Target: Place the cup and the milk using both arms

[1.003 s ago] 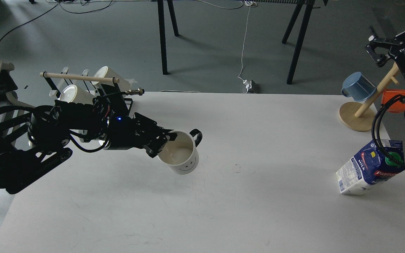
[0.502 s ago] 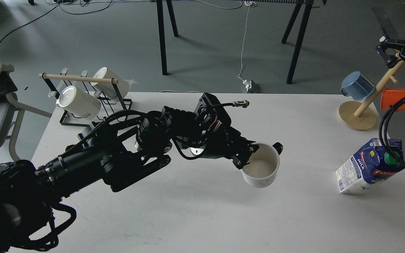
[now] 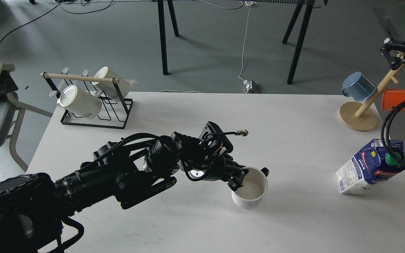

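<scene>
The cup (image 3: 253, 193), white with a small black handle and a faint smiley face, stands upright on the white table (image 3: 188, 225) right of centre. My left gripper (image 3: 238, 180) is shut on its left rim, one finger inside the cup. The milk (image 3: 369, 172), a blue and white carton with a green cap, stands tilted near the table's right edge. My right gripper (image 3: 391, 52) is high at the far right, above the carton and off the table; its fingers look spread and empty.
A black wire rack (image 3: 93, 112) with two white mugs stands at the back left. A wooden mug tree (image 3: 364, 109) with a blue cup (image 3: 357, 86) and an orange cup (image 3: 396, 99) stands at the back right. A black cable (image 3: 387, 140) hangs in front of the carton.
My left gripper carried the cup from the table's left to right of centre and lowered it to the tabletop. My right gripper drifted right. The carton stayed put.
</scene>
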